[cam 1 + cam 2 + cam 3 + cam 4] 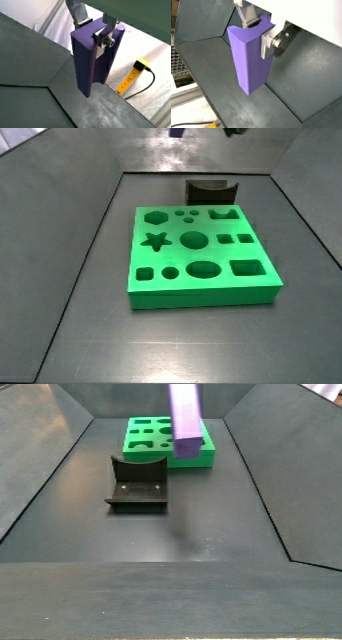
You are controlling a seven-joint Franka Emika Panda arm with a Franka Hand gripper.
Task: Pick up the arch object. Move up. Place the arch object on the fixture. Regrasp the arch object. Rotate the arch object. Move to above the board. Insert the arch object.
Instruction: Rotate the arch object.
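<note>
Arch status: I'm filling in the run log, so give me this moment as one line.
gripper: shut on arch, raised | arch: held tilted above floor | fixture: empty | board: arch not inserted

No legible text, label, brand name, number or sign appears in any view. The matte purple elongated arch object (90, 60), clamped between the flat silver fingers of the gripper (95, 27), has plain faces in both wrist views. The bright green rectangular board (201, 258) carries only dark shaped cutouts, with no printed characters. The small black boxy fixture (138, 481) is unmarked. A yellow strip-shaped item (130, 76) lying beyond the tray edge in a wrist view shows dark marks along its length, but these are too small and blurred to read.
</note>
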